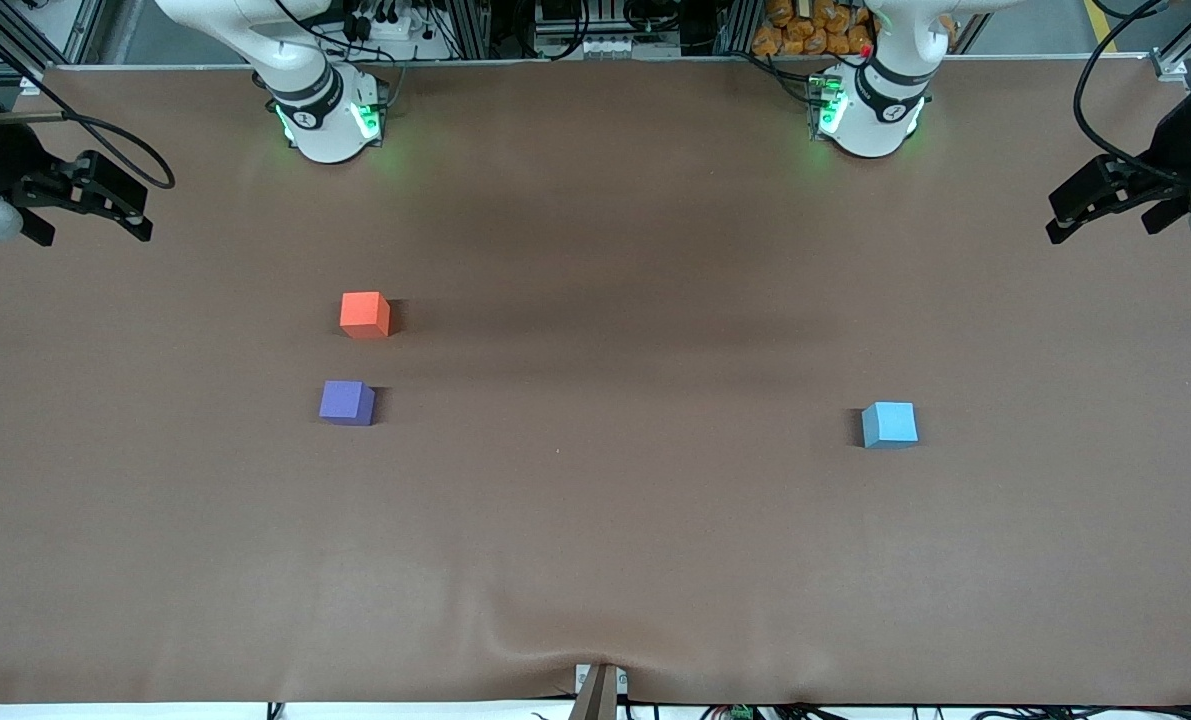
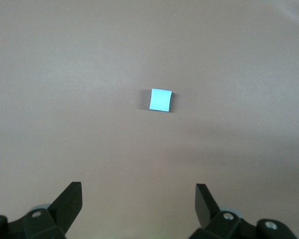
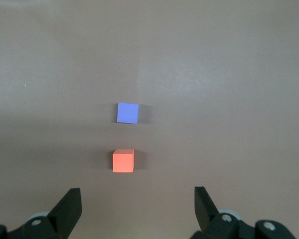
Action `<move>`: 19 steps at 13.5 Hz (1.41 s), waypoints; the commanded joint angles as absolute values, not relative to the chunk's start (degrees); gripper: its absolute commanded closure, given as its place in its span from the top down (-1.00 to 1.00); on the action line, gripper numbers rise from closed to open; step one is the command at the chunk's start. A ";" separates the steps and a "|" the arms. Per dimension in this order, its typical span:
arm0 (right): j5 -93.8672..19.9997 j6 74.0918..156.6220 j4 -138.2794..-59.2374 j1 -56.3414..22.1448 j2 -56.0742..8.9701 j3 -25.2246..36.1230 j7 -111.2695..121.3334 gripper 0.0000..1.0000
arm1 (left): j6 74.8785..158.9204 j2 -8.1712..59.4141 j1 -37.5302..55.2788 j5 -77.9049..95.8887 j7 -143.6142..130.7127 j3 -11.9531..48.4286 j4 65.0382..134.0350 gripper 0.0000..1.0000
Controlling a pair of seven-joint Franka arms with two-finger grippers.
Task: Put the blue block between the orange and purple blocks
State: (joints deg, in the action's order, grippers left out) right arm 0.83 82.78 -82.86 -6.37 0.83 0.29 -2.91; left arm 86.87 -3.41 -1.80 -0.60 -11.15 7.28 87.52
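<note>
the blue block (image 1: 890, 424) sits alone on the brown tabletop (image 1: 595, 540) toward the left arm's end, nearest the front camera of the three cubes and well apart from the other two. nothing is gripped yet, so the step in hand looks like the first reach: the left arm suits it best, since in its wrist view the blue block (image 2: 160, 100) lies centred ahead of the fingers. the left tool (image 1: 1105, 200) hangs high at that end of the tabletop with its fingers spread wide and empty. to do it well, it should come down square over the block, straddle two flat faces, and close gently so the cube does not twist or skid. toward the right arm's end, the purple block (image 1: 346, 402) lies a little farther from the camera, and the orange block (image 1: 364, 314) farther still, beside it with a gap between them that looks only a little wider than one cube. that narrow slot is the real difficulty: lowering the blue block with the fingers turned so they do not face either neighbour should keep from nudging them. the right tool (image 1: 85, 195) waits over its own end, fingers apart and empty, and nothing else lies on the path across.
</note>
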 commanded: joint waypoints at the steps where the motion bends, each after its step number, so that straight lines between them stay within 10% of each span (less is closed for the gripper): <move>1: 0.87 82.18 -81.74 -5.80 0.97 0.61 -2.55 1.00 | 86.49 -2.82 -2.37 -0.17 -10.29 7.56 86.22 1.00; 19: 0.97 81.12 -80.33 -4.57 2.72 0.70 -2.46 1.00 | 86.57 -2.64 -2.81 0.00 -9.76 7.47 86.40 1.00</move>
State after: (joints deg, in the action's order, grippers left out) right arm 0.87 81.88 -80.53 -5.60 2.38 1.18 -2.91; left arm 86.87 -3.20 -2.03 -0.60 -11.09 7.17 87.43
